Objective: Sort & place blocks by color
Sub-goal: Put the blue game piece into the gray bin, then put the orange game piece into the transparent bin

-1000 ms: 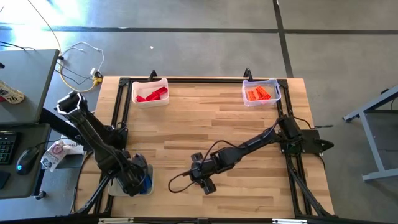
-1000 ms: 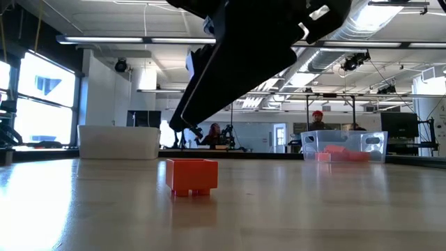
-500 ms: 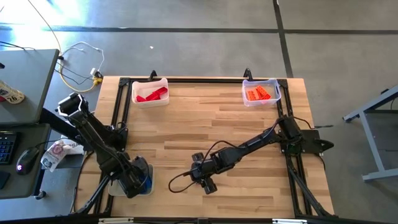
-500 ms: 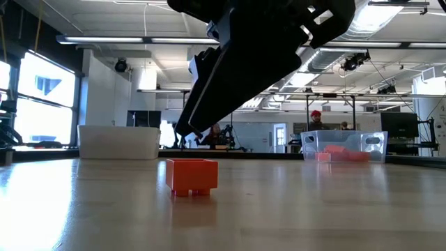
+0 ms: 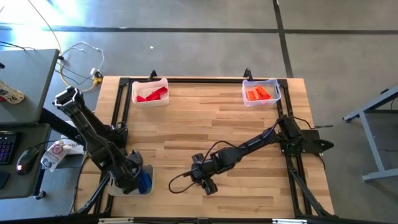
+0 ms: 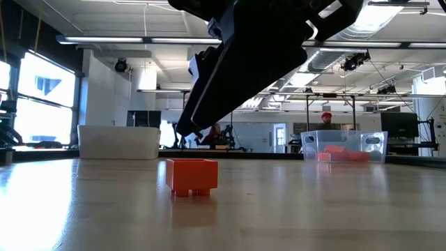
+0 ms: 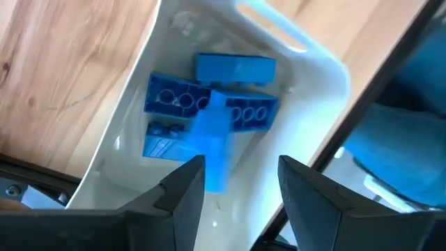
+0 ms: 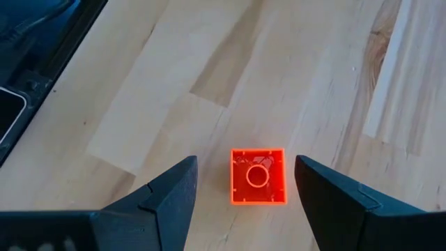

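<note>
Hovering right claw [image 8: 240, 192] spread over orange block [image 8: 258, 176], table bare around.

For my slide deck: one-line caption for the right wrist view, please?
Open right gripper poised above a lone orange block lying hollow side up on the wooden table.

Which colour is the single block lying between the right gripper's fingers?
Orange block; the right wrist view shows it best.

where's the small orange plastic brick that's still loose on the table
The small orange plastic brick lies hollow side up on the bare wooden table, directly under the open right gripper near the table's front middle, apart from every tray.
</note>
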